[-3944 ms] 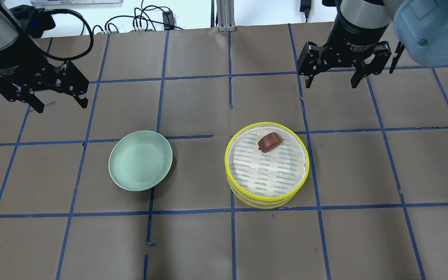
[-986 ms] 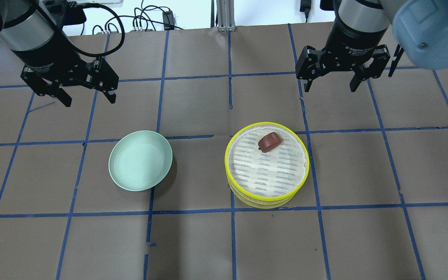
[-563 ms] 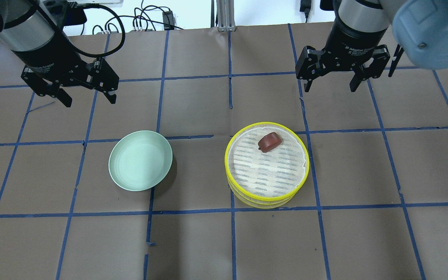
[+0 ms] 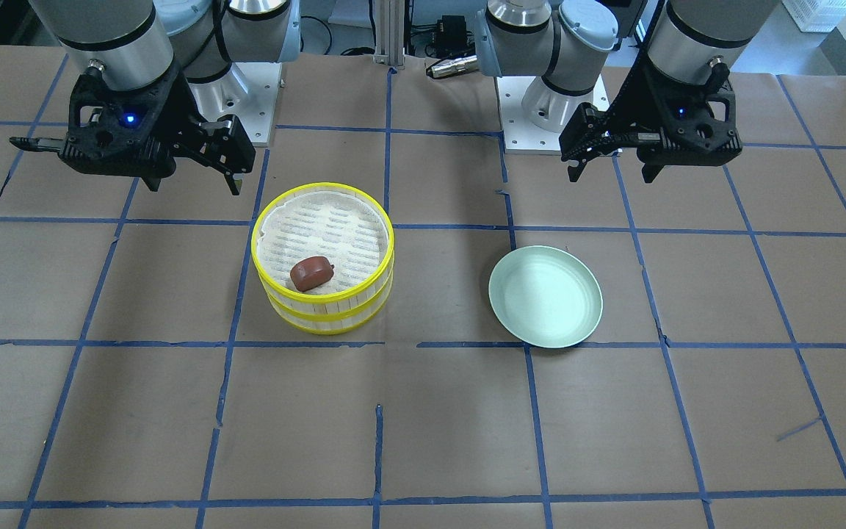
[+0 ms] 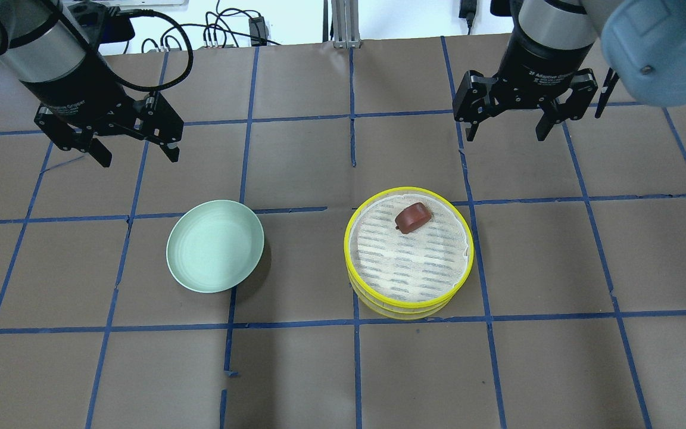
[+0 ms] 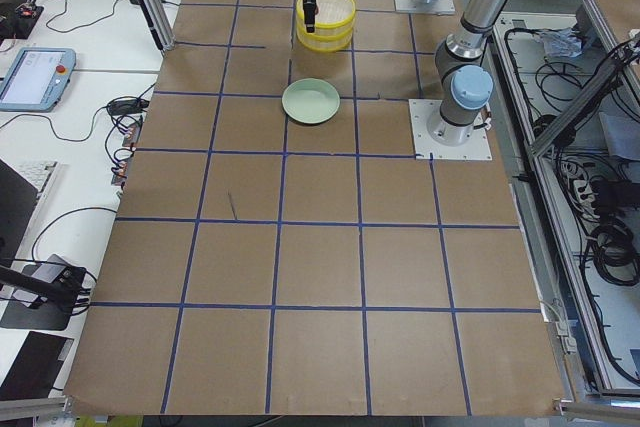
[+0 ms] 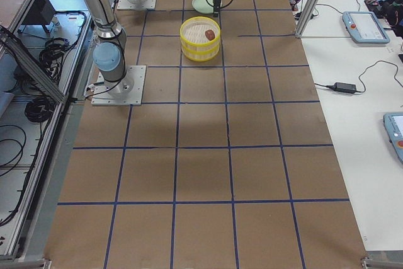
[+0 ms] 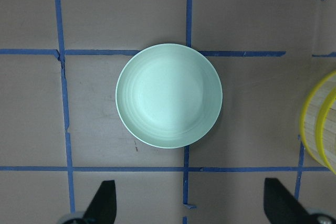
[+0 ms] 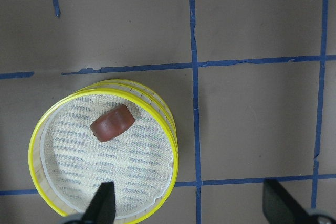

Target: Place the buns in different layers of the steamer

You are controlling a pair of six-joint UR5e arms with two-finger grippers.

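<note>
Desk: the desk (image 5: 295, 369) has a brown surface crossed by a blue grid.
Steamer: the upper tier (image 5: 408, 280) sits squarely on the lower tier (image 4: 324, 322), and both have yellow rims and pale slatted walls. The stack stands upright on the robot's right half of the desk, roughly midway between the robot-side edge and the operators' edge.
Liner: a white perforated liner (image 9: 84, 166) covers the floor of the upper tier.
Bun: the reddish-brown bun (image 5: 412, 217) lies on the liner of the upper tier, off-centre toward the operators' edge and clear of the rim.
Lower tier contents: hidden by the upper tier, so they cannot be told.
Plate: the pale green round plate (image 5: 215, 245) rests flat on the robot's left half of the desk. It is level with the stack between the two long edges and well apart from it.
Left arm: the left gripper (image 5: 139, 156) hangs high over the desk with its fingers pointing down. The jaws are spread wide with nothing between them. Its wrist view looks straight down on the plate.
Right arm: the right gripper (image 5: 507, 134) hangs high over the desk with its fingers pointing down. The jaws are spread wide with nothing between them. Its wrist view looks straight down on the stack and the reddish-brown bun.
</note>
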